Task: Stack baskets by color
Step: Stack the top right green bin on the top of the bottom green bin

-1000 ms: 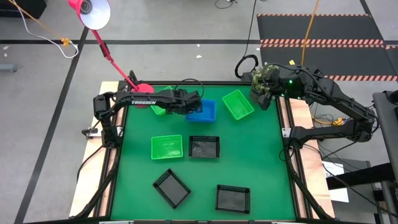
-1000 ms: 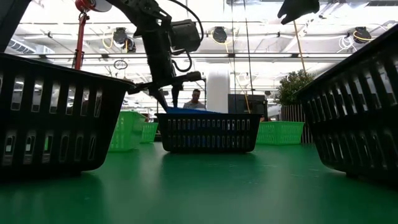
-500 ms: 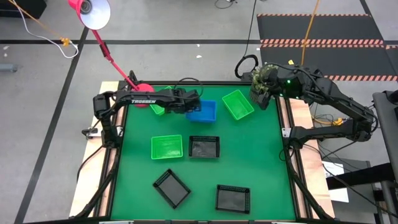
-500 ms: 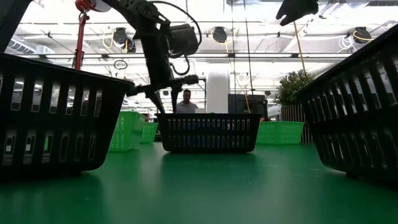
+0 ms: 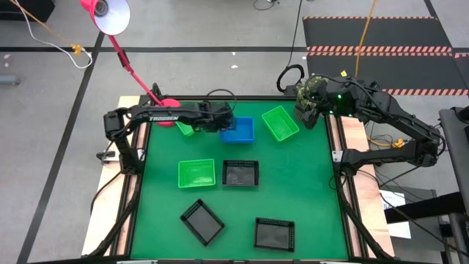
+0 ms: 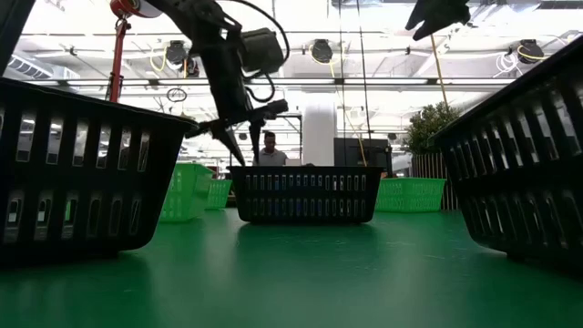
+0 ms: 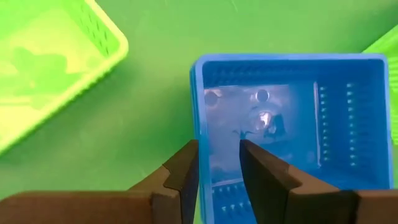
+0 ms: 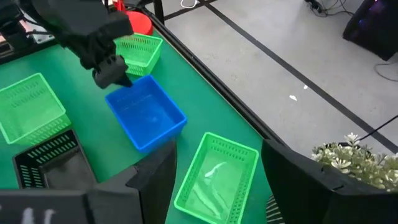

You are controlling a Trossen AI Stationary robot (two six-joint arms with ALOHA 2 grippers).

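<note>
Seen from above, the left gripper (image 5: 222,122) hangs over the left edge of the blue basket (image 5: 240,130), which sits at the back of the green table (image 5: 308,191). 1 green basket (image 5: 187,123) lies partly under the left arm, beside the pink lamp base (image 5: 168,114), another (image 5: 281,122) is right of the blue one, and a 3rd (image 5: 196,173) is just left of a black basket (image 5: 240,174) in the middle. 2 more black baskets (image 5: 202,221) (image 5: 274,234) stay at the front. The right gripper (image 5: 308,110) waits over the back right corner.

At table height, the left gripper (image 6: 235,146) points down behind the middle black basket (image 6: 304,194), with its fingers a little apart.

From the left wrist, the fingers (image 7: 184,177) stand on both sides of the blue basket's (image 7: 292,118) wall, with a small gap, so they do not squeeze it.

From the right wrist, the fingers (image 8: 152,180) are wide apart and hold nothing, above a green basket (image 8: 214,180).
</note>
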